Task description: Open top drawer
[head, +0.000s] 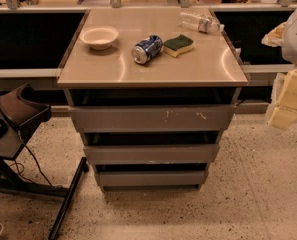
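The top drawer (pixel 153 118) is a wide grey flat front with no handle and small white scuff marks right of centre. It sits just under the beige counter top (pixel 188 69), with a dark gap above it. Two narrower grey drawers, the middle (pixel 152 154) and the bottom (pixel 152 178), lie below it. My gripper (pixel 284 111) is at the right edge of the view, pale and blocky. It hangs beside the cabinet's right side higher than the counter top, apart from the drawer.
On the counter top lie a white bowl (pixel 100 37), a blue can on its side (pixel 147 49), a green-and-yellow sponge (pixel 178 45) and a clear plastic bottle (pixel 200 21). A dark stand with floor legs (pixel 18 119) is at the left. The floor is speckled (pixel 248 194).
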Robot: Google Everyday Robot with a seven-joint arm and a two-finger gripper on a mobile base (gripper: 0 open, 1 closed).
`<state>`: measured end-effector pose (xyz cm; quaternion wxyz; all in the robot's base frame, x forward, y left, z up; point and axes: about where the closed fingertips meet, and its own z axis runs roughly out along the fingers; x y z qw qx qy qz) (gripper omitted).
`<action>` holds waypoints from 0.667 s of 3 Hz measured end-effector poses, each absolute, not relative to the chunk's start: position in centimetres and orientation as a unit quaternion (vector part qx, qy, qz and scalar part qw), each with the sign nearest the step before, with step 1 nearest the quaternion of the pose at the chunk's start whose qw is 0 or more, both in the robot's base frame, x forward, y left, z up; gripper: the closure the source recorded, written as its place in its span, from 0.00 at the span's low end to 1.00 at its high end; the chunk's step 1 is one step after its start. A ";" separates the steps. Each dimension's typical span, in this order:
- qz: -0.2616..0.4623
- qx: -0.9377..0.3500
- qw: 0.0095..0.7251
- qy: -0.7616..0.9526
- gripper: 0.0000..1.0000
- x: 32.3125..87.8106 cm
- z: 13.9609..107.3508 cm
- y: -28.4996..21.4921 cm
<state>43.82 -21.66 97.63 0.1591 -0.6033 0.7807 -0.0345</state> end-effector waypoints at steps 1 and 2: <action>-0.035 -0.603 0.159 0.781 0.00 43.8 97.6 -21.7; -0.026 -0.606 0.169 0.777 0.00 44.0 94.7 -20.2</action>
